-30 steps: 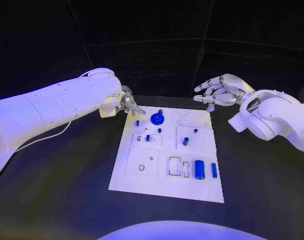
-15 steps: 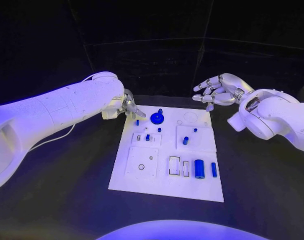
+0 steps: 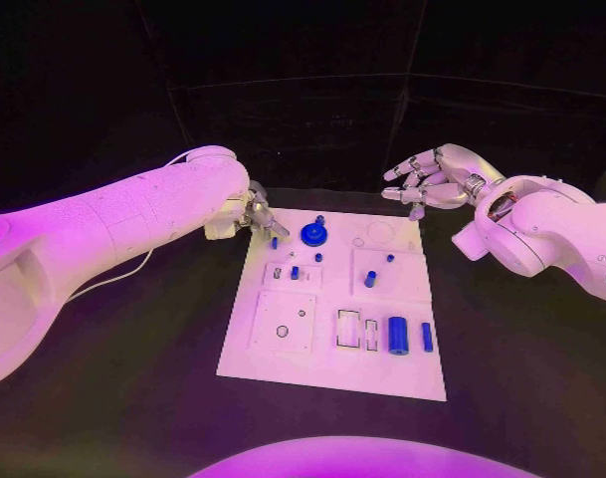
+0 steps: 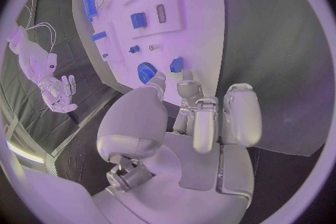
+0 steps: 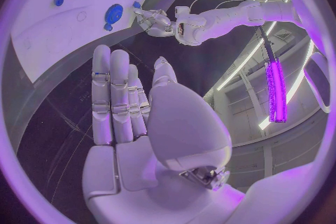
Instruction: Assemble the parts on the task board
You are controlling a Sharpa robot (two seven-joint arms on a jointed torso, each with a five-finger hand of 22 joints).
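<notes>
Black tabletop [image 3: 130, 398] carries the white rectangular task board [image 3: 324, 368]; no writing is legible. Left hand [image 3: 256, 211], at 10 o'clock, is partly hidden, empty. Right hand [image 3: 429, 182] is spread, empty.

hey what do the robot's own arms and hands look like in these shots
Both arms are smooth, rounded white shells. Each ends in a silver, many-fingered robot hand: the left robot hand and the right robot hand, built of segmented metallic fingers with pale pads. A thin white cable trails under the left arm.
</notes>
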